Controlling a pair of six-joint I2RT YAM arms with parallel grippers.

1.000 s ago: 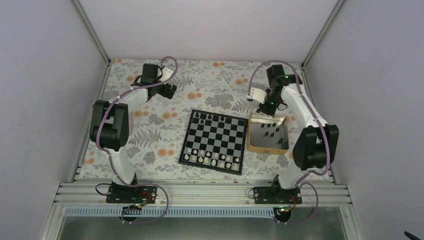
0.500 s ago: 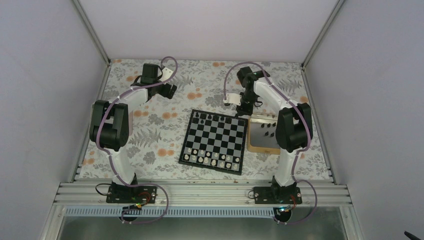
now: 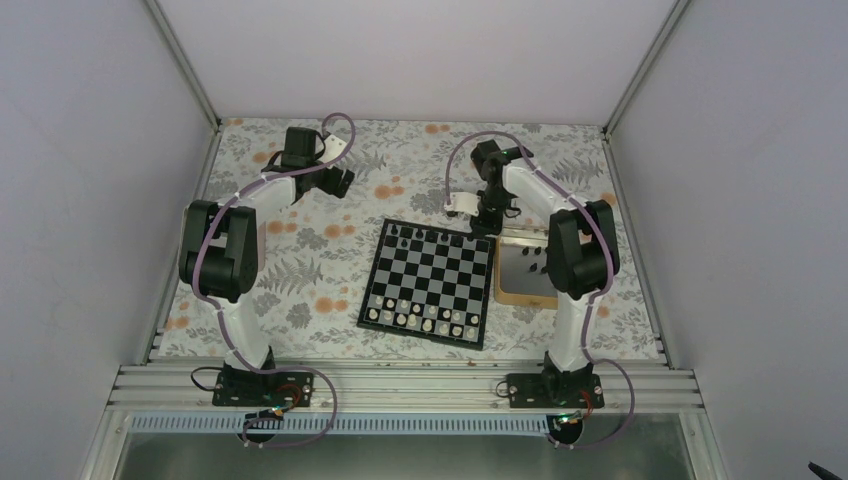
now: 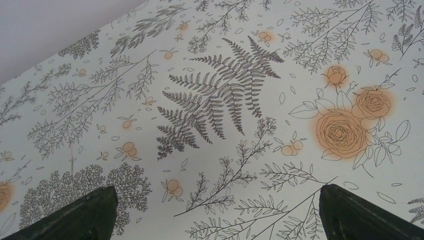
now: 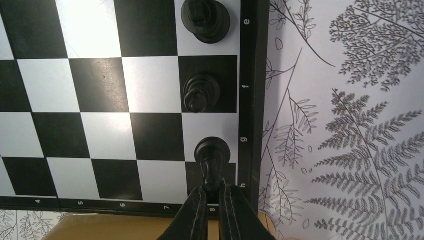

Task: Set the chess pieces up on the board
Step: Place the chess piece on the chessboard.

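The board lies mid-table. Several black chess pieces stand along its far row and white chessmen along its near rows. My right gripper hangs over the board's far right corner. In the right wrist view it is shut on the top of a black piece, whose base is over the g and h squares. Two more black pieces stand on the same row. My left gripper is open and empty over the floral cloth, with dark fingertips wide apart.
The tan tray lies against the board's right side, with black pieces in it, partly hidden by my right arm. Its rim shows in the right wrist view. Grey walls enclose the table.
My right arm has swung left from over the tray to the board's far right corner, carrying the black piece. The left arm has not moved.
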